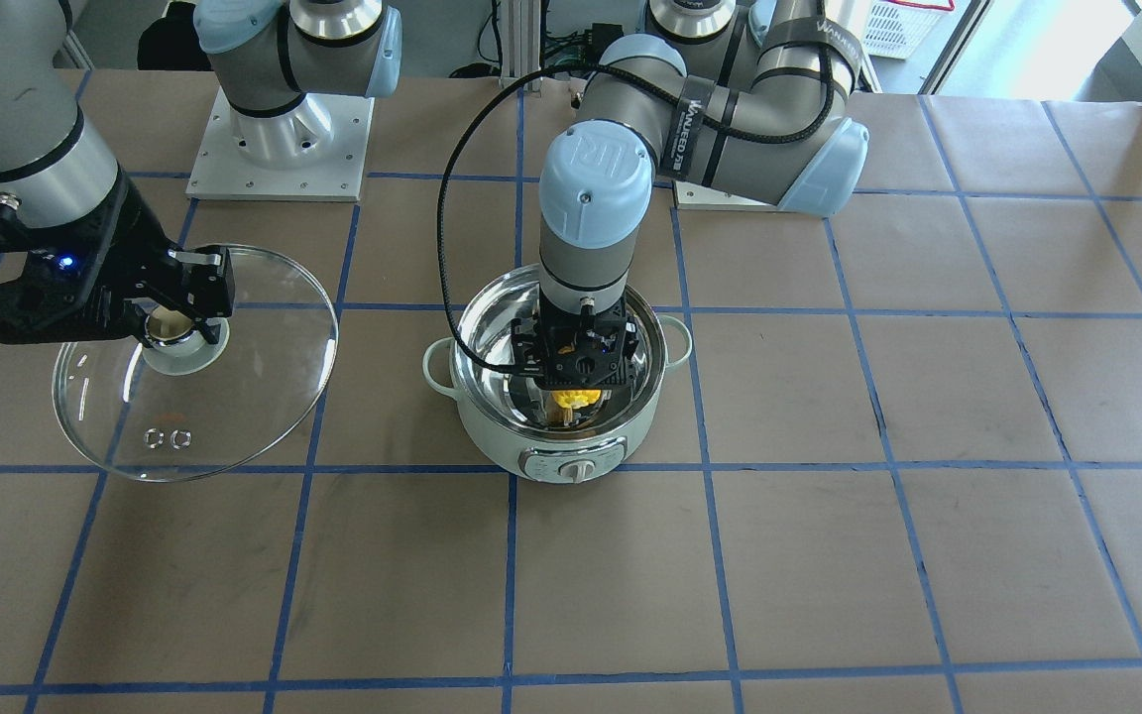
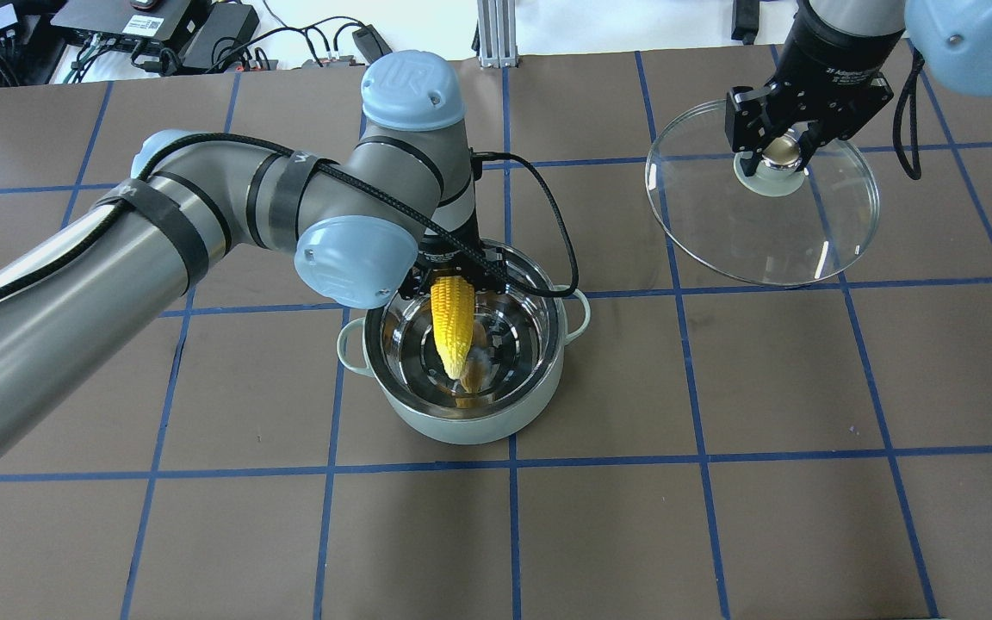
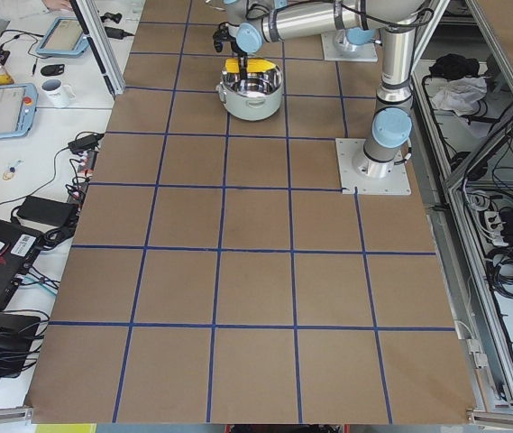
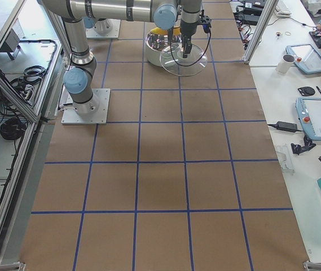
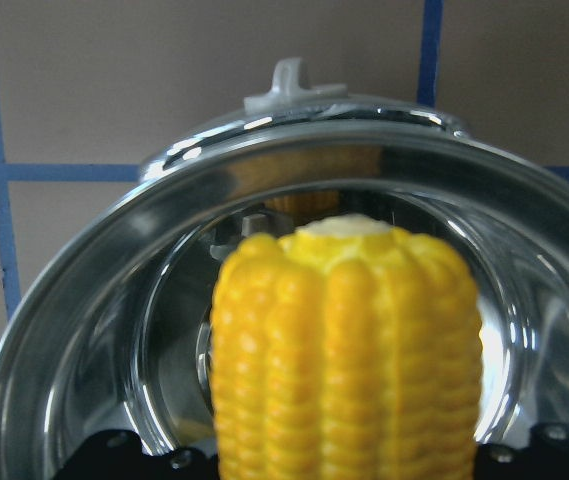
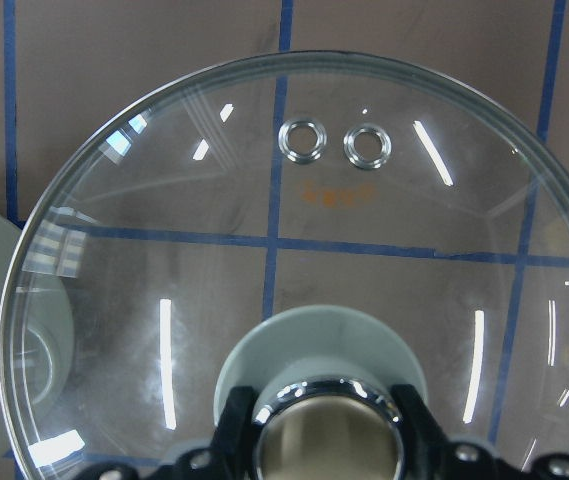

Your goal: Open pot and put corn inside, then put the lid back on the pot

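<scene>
The mint-green pot (image 2: 427, 413) stands open mid-table, also in the front view (image 1: 492, 436) and the left wrist view (image 5: 84, 330). My left gripper (image 2: 453, 280) is shut on the yellow corn (image 2: 452, 323) and holds it level over the pot's steel interior; the corn fills the left wrist view (image 5: 344, 350) and shows under the gripper in the front view (image 1: 576, 399). My right gripper (image 2: 776, 155) is shut on the knob of the glass lid (image 2: 763, 232) and holds it in the air, off to the pot's side; it shows in the right wrist view (image 6: 294, 260) and front view (image 1: 224, 397).
The table is brown paper with a blue tape grid (image 2: 509, 461). The two arm bases (image 1: 279, 149) stand at the robot's edge. The left arm's black cable (image 2: 548, 215) loops over the pot's rim. Side benches hold tablets and cables (image 3: 4, 108).
</scene>
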